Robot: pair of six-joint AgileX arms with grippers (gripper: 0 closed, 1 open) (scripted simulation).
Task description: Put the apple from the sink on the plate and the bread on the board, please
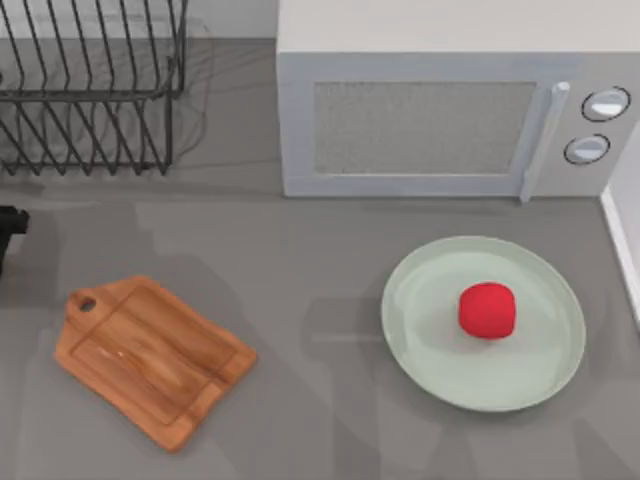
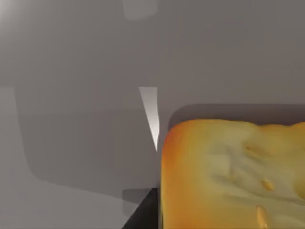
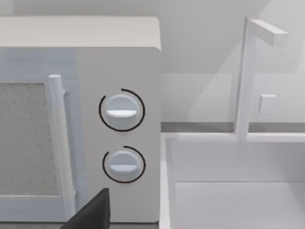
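The red apple [image 1: 487, 310] rests on the pale-green plate [image 1: 440, 350] at the right of the table, a little right of the plate's middle. At the front left the wooden board [image 1: 150, 358] lies bare, its handle pointing to the back left. The bread [image 2: 233, 176] sits very close in the left wrist view, golden on top, with one dark finger [image 2: 143, 212] of my left gripper against its side. My left arm [image 1: 10, 228] is at the table's left edge. A dark part of my right gripper [image 3: 90, 212] faces the microwave and the white sink [image 3: 238, 200].
A white microwave [image 1: 430, 120] stands at the back, its knobs [image 3: 121, 110] close to the right wrist camera. A wire dish rack [image 1: 90, 90] is at the back left. The sink's faucet [image 3: 245, 76] rises beside the microwave. Bare grey counter lies between board and plate.
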